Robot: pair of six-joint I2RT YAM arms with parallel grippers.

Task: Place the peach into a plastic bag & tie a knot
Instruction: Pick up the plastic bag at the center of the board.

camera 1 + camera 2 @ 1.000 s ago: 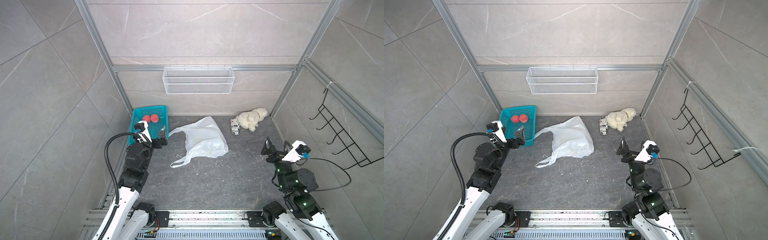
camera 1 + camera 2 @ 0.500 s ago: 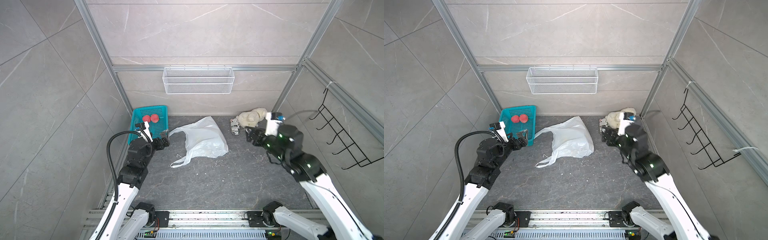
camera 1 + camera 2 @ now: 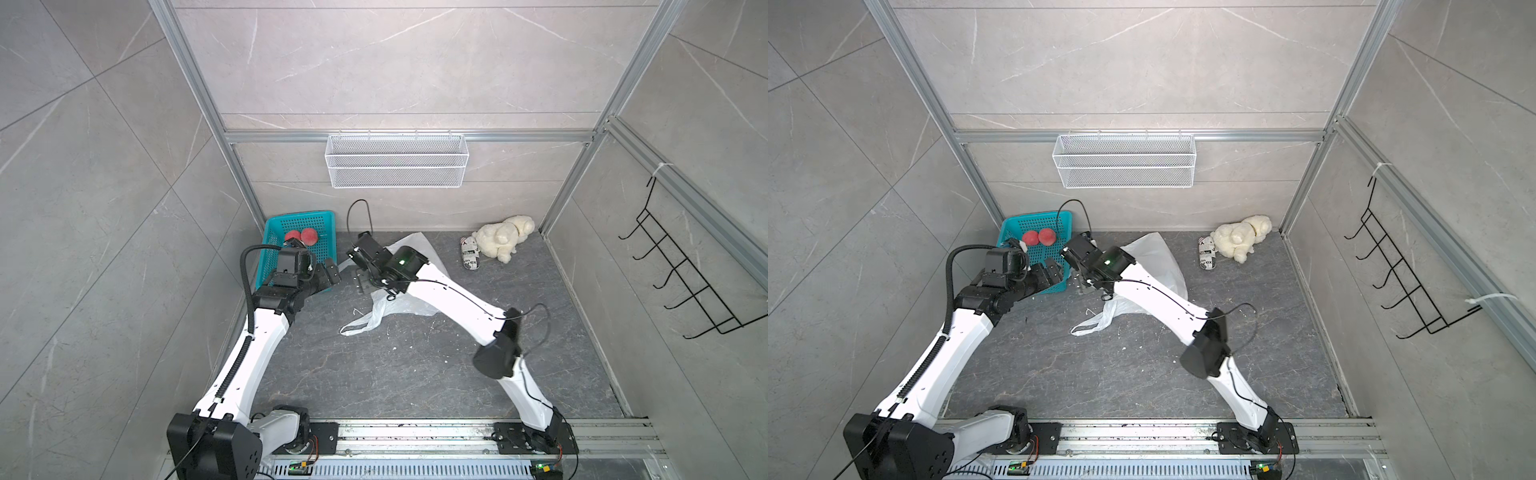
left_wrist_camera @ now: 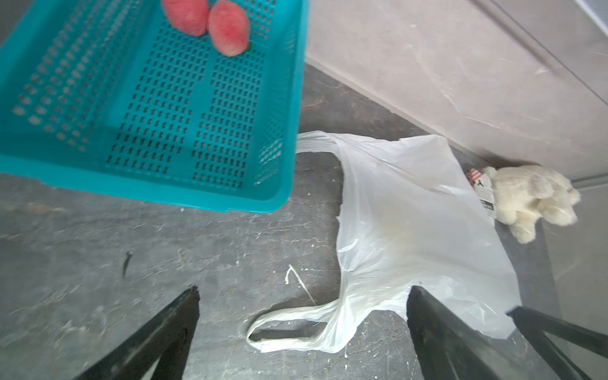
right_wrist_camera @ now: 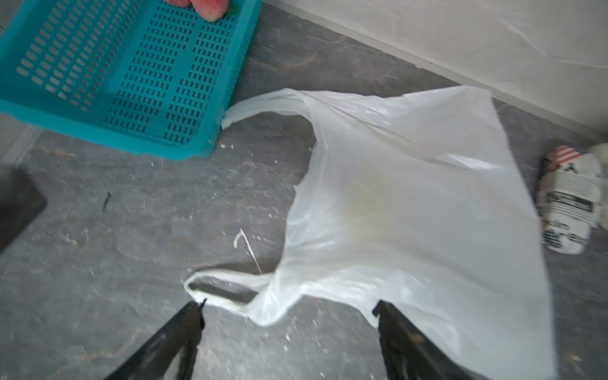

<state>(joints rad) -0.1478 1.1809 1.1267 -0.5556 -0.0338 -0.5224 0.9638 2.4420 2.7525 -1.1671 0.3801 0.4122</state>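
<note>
Plastic bag point(image 4: 411, 214) lies flat, handles point(image 4: 289, 314) toward the basket point(image 4: 296, 98) (left claw point(image 4: 302, 292) and right claw point(image 5: 289, 303) spread).

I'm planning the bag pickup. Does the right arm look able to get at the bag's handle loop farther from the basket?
Probably yes: the right gripper hovers open right by that handle loop of the plastic bag, only bare floor between.

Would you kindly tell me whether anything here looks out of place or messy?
White crumbs litter the dark floor near the plastic bag, and a printed cylinder lies on its side beside the plush toy. Nothing looks damaged.
</note>
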